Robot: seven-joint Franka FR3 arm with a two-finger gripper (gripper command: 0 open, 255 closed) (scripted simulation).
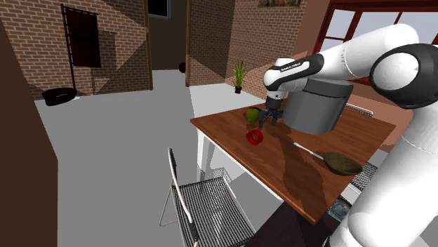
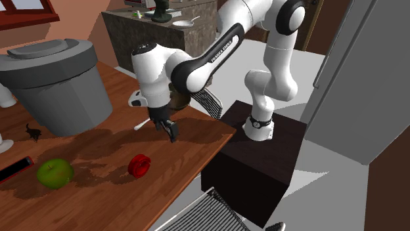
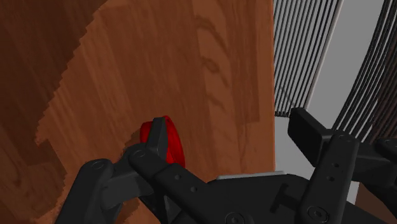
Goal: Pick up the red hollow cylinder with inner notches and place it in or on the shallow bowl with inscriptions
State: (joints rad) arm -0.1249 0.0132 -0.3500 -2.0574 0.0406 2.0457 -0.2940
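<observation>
On the brown wooden counter [image 1: 295, 179], the red hollow cylinder [image 1: 255, 137] sits near the edge that faces the wire-mesh chair [image 1: 210, 207], free and untouched. A green apple [image 1: 251, 114] lies just beyond it, on the far side in the shoulder view. The black two-finger gripper [image 1: 269, 119] hangs above the counter, close to the cylinder and between it and the big grey bin [image 1: 319, 105].

Fingers [image 3: 308, 130] are released and spread apart, holding nothing. In the wrist view the cylinder [image 3: 173, 145] peeks out beside one fingertip, partly behind it, not in the gap between the two. In the second exterior view the gripper [image 2: 167, 128] is above and to the right of the cylinder [image 2: 139, 165], clearly off the wood.

The dark brown shallow bowl [image 1: 342, 164] lies well apart, toward the shoulder view's right and nearer the stand. Inscriptions are too small to tell.

Step in hand: approach for the pick, grasp not yet made.

Next move likely calls for a sideways shift so the cylinder is centred between the fingers. Then comes a descent, a close across its wall, a lift, and a carry right to the bowl. The cylinder seems to rest tilted on its rim, so a nudge from the nearer fingertip might roll it toward the counter edge.
</observation>
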